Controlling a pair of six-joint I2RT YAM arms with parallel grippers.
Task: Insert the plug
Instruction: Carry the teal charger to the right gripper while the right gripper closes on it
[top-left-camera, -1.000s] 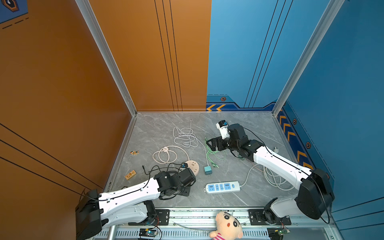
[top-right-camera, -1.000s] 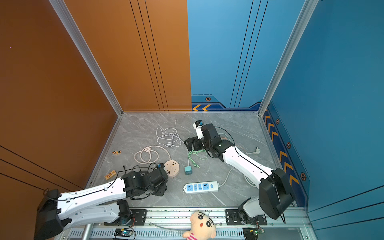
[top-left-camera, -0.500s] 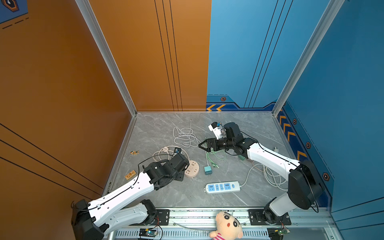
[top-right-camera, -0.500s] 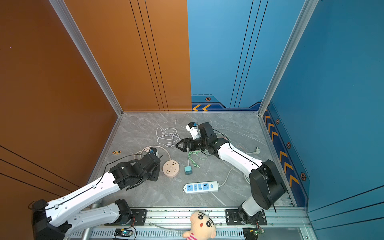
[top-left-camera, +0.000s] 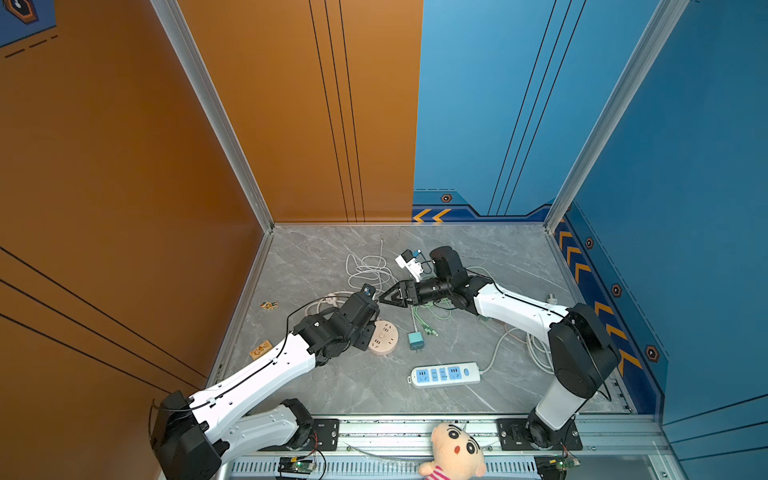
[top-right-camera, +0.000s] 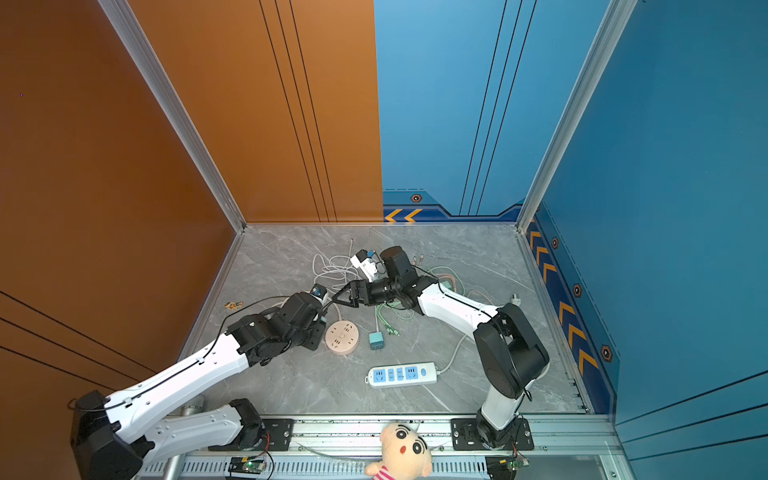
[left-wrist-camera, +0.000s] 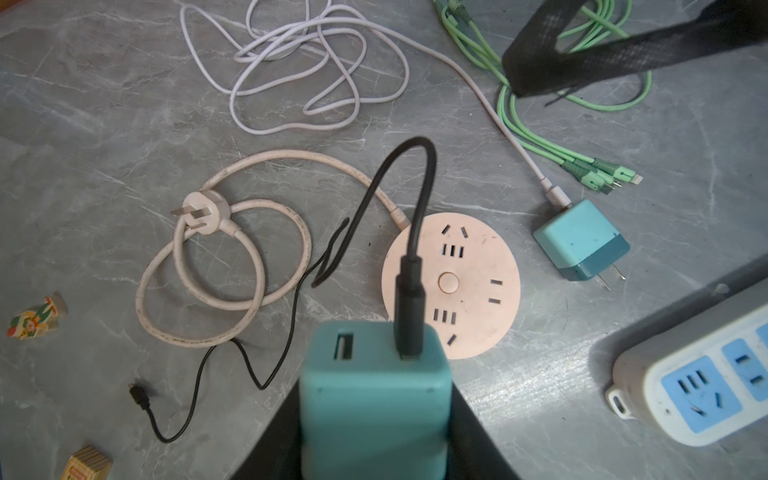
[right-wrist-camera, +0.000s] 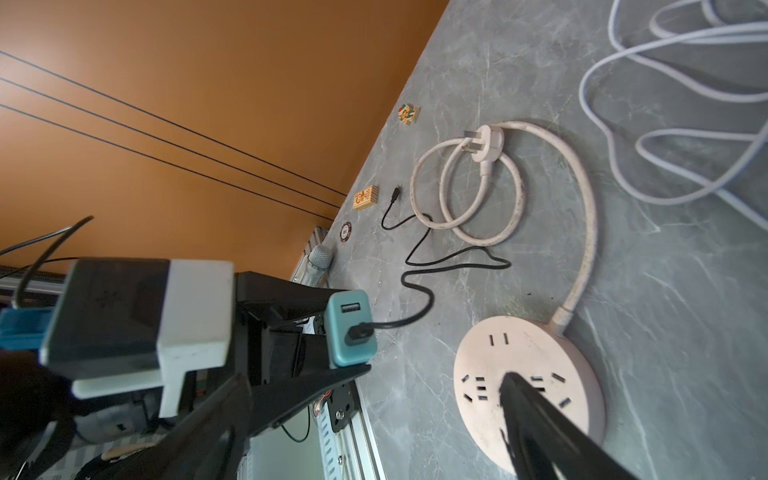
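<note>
Teal plug (right-wrist-camera: 351, 328) sits clamped in our left gripper (left-wrist-camera: 374, 415) just beside the pink round socket (top-left-camera: 384, 338), with our right gripper (top-left-camera: 388, 296) spread wide nearby, so we judge that a handover of the plug to the right gripper comes next.

Cameras, four: both top views high above the front rail (top-left-camera: 395, 426), facing down over the grey table (top-left-camera: 311, 257) toward the back walls; left wrist close, looking down; right wrist low, slanting toward the orange wall (right-wrist-camera: 208, 83); all share the round pink socket (left-wrist-camera: 473, 270).
</note>
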